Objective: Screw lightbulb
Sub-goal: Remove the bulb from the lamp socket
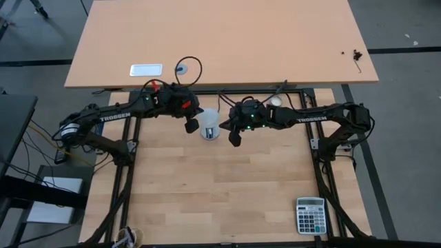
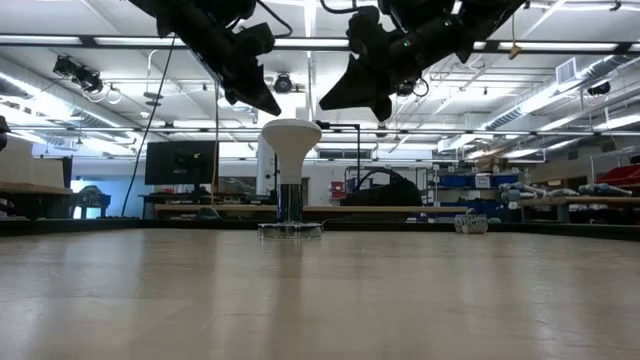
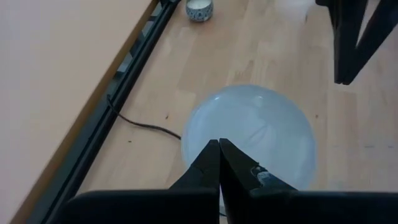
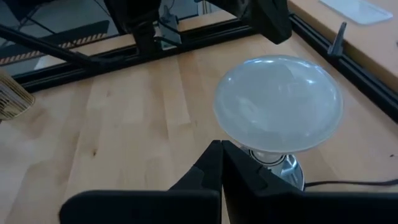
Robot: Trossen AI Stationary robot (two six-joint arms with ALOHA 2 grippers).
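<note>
From above, the lightbulb [image 1: 210, 124] stands upright at the frame's centre on the table [image 1: 220, 193], between the left gripper [image 1: 191, 127] and right gripper [image 1: 235, 138], both with fingers pressed together, holding nothing. A calculator [image 1: 310, 215] lies lower right. At table level, the bulb rises from a metal socket [image 2: 290, 229] left of centre, grippers above it. The left wrist picture shows a black cord [image 3: 146, 126] beside the bulb and a small blue-and-white patterned cup at the top.
</note>
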